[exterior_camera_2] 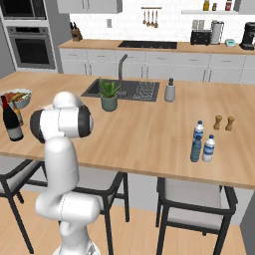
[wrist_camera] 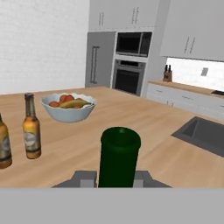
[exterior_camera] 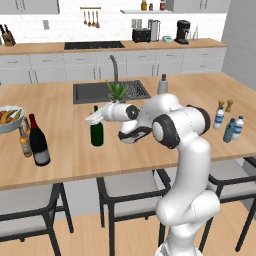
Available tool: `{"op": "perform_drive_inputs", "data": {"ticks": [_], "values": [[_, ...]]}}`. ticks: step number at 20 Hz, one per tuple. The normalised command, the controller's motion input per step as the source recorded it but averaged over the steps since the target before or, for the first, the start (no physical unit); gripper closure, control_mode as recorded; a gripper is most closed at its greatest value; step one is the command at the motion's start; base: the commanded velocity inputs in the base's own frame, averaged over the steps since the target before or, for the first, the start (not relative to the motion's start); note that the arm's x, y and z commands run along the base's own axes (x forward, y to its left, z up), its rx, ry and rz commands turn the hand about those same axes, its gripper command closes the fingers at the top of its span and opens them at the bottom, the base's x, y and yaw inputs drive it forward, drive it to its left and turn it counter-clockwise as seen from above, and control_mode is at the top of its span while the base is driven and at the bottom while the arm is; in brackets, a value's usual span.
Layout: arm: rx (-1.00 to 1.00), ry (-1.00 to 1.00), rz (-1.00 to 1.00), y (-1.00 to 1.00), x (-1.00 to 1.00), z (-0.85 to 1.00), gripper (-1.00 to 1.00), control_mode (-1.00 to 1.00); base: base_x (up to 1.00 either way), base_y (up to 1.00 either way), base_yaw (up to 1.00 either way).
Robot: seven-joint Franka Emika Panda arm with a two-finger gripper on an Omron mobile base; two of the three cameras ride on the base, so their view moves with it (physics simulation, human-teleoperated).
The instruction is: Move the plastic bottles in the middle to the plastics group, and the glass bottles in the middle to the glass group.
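The slim dark green glass wine bottle (exterior_camera: 96,131) is gripped at its neck by the closed fingers (wrist_camera: 89,178). It stands upright on the wooden counter (exterior_camera: 150,140). Two small amber beer bottles (wrist_camera: 31,127) are seen nearby.

The green wine bottle (exterior_camera: 96,131) stands mid-counter (exterior_camera: 60,145), between my fingers. Toward the counter's left edge stand the other wine bottle (exterior_camera: 38,142), two beer bottles (wrist_camera: 31,127) and the fruit bowl (exterior_camera: 9,119). Three water bottles (exterior_camera_2: 197,142) cluster near its right edge.

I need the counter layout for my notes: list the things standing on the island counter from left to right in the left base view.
Fruit bowl → amber bottle → black wine bottle → green wine bottle → potted plant → soap dispenser → water bottles, with the shakers behind them.
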Motion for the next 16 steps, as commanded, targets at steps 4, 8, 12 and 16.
{"op": "perform_drive_inputs", "data": {"ticks": [4, 8, 12, 16], "values": [[0.00, 0.00, 0.02, 0.61, 0.08, 0.09, 1.00, -1.00, 0.00, 0.00, 0.00], [-0.01, 0.00, 0.00, 0.61, 0.19, 0.00, 1.00, -1.00, 0.00, 0.00, 0.00], [-0.01, 0.00, 0.00, 0.58, 0.27, 0.00, 1.00, -1.00, 0.00, 0.00, 0.00], [0.00, 0.00, 0.00, 0.53, 0.23, 0.00, 1.00, -1.00, 0.00, 0.00, 0.00]]}}
